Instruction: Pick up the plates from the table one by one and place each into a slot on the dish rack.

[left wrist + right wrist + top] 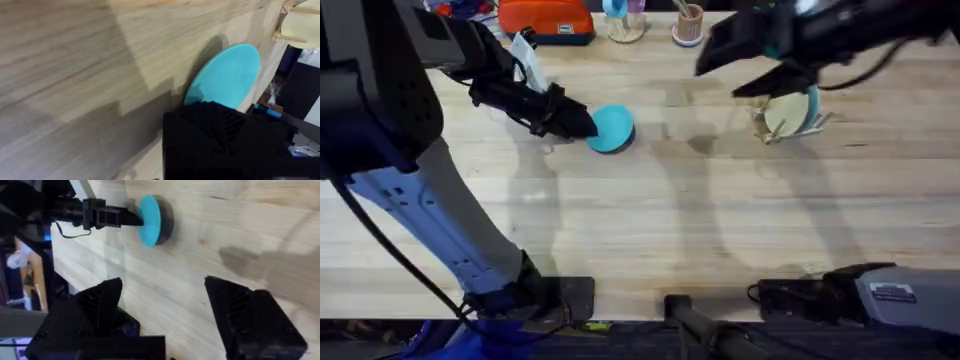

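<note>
My left gripper (588, 124) is clamped on the near-left edge of the small, flat, round turquoise-blue plastic plate (613, 128); in the right wrist view I see its black fingers (131, 218) pinching the rim, with the plate tilted up on edge rather than lying flat, its shadow just behind it on the wood. From the left wrist camera the same plate (226, 76) sticks out past my black finger pad (220, 125). This plate sits on the far-left part of the large, light-coloured wooden plank table (650, 220), left of the middle.

My right gripper (748, 78) hangs over the far-right part of the table with its jaws spread wide and nothing between them; in its own camera the two black fingers (100, 302) stand well apart above bare wood.

Just beside that gripper, to its right, stands the small light wooden dish rack (790, 125) with thin upright pegs. A pale cream round plate (785, 112) already stands on edge in it, with a light blue plate (812, 105) just behind. I cannot tell which slots they occupy.

Along the far edge sit an orange case (546, 18) and a small wooden cup (688, 24).
</note>
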